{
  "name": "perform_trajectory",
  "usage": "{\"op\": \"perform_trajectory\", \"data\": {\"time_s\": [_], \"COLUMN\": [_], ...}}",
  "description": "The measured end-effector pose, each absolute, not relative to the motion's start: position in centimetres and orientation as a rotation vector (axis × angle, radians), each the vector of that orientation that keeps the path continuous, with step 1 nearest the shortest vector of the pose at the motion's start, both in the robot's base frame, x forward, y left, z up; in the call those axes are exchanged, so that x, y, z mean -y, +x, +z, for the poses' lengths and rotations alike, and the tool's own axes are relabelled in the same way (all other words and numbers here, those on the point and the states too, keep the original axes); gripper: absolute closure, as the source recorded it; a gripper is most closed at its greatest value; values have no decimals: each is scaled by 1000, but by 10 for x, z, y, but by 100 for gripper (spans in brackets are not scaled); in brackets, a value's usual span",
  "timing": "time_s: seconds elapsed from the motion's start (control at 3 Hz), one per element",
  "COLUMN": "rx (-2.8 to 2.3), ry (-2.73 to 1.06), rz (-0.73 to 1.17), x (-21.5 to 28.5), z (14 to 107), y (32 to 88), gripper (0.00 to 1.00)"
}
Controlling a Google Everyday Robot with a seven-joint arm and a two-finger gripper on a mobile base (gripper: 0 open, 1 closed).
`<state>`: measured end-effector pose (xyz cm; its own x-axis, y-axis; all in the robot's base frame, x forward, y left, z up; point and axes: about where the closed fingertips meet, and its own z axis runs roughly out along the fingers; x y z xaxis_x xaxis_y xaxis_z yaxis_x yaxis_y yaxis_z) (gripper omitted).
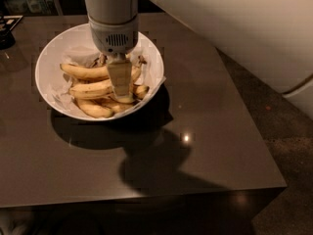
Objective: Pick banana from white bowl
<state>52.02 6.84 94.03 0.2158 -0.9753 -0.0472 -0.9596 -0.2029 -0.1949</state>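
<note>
The white bowl (58, 48) stands at the back left of a dark table, lined with crumpled white paper and holding several bananas. The banana (93, 89), long, thick and speckled, lies across the bowl's middle. A slimmer long banana (84, 71) lies just behind it, and short ones (93, 109) lie in front. My gripper (120, 84) hangs down from the grey wrist into the bowl. It is over the banana right of its middle and hides that part. I cannot see whether it touches the fruit.
The dark brown table (205, 146) ends at the right and front edges, with floor (288, 131) beyond. A dark object (6, 33) sits at the far left. The white arm (234, 28) spans the upper right above the table.
</note>
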Motion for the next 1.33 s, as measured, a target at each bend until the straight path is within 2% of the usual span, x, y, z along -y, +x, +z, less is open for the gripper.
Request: {"op": "perform_trajectory", "data": {"time_s": [0.33,1.0,1.33], "rx": [-1843,-1856,-1870], "ry": [-2328,-2372,-2381], "rz": [-103,-62,-44], "x": [-82,-93,-91], "z": [932,908,896], "y": [525,534,537], "gripper": [39,50,50]}}
